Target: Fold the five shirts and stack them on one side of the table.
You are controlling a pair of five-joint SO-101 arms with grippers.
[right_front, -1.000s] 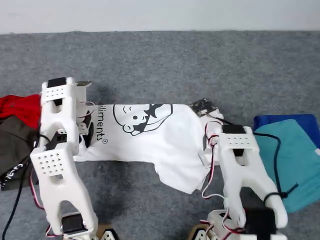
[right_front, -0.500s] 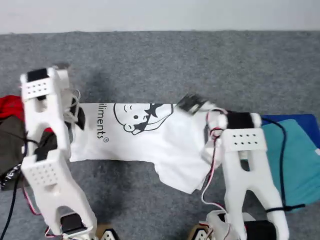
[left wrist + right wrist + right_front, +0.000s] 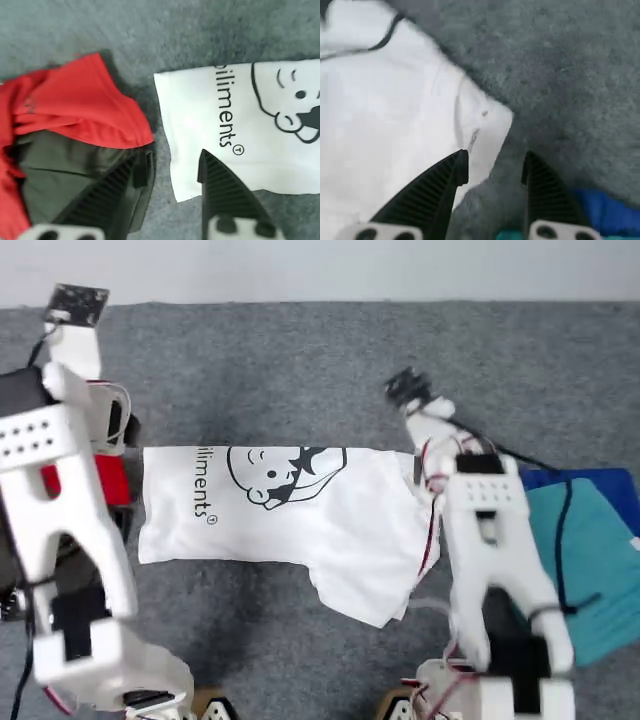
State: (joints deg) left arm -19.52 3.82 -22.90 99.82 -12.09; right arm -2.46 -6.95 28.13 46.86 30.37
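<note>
Left hand, right hand, both agape

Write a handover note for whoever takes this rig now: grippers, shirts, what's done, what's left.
Left gripper: open, empty, above the edge of the white shirt beside the red shirt.
Right gripper: open, empty, over the white shirt's other end.
Teal shirt lies on blue shirt at the right; red lies crumpled on a dark shirt.
Done: white looks partly folded, a sleeve sticking out.
Left: finish it, fold red and dark, stack all five.
</note>
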